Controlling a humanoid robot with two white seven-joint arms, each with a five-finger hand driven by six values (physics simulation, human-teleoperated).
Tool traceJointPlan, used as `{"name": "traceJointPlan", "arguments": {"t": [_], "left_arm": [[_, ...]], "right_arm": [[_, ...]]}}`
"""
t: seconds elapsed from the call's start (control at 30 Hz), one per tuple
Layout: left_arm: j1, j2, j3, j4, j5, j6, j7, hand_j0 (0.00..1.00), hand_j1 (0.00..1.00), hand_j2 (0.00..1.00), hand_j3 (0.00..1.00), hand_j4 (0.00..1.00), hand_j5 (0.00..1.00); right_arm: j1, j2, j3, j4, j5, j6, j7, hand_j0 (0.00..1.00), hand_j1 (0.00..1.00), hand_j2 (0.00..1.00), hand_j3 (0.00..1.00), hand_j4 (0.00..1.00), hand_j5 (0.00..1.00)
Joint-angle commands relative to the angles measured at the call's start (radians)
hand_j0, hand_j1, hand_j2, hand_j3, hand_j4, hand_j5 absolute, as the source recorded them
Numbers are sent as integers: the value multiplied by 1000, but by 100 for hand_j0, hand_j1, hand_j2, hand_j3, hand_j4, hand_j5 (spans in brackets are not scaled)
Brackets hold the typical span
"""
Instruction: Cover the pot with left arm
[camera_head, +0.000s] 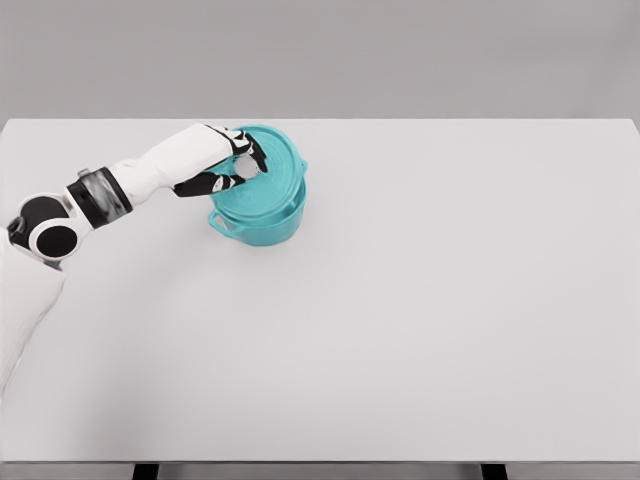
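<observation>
This is looking like a simulated test bench and not a lived-in room. A plain white table (420, 330) is filling nearly the whole head view, with dark leg tops peeking out at about five and seven o'clock along the bottom edge. A flat, featureless grey backdrop (320, 55) is running across twelve o'clock, showing no walls, windows or furnishings. The even, shadow-light rendering is giving every surface a clean, synthetic look typical of a simulator.
</observation>
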Motion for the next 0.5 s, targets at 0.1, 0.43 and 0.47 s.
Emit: {"name": "traceJointPlan", "arguments": {"t": [0.1, 0.43, 0.47], "left_arm": [[11, -1, 0, -7, 10, 2, 0, 53, 53, 53, 53, 53, 53], [12, -1, 0, 7, 7, 2, 0, 53, 53, 53, 53, 53, 53], [12, -3, 0, 7, 7, 2, 0, 53, 53, 53, 53, 53, 53]], "right_arm": [[0, 0, 0, 1, 0, 0, 0, 100, 100, 100, 100, 100, 100], [0, 0, 0, 0, 0, 0, 0, 100, 100, 100, 100, 100, 100], [0, 0, 0, 1, 0, 0, 0, 100, 100, 100, 100, 100, 100]]}}
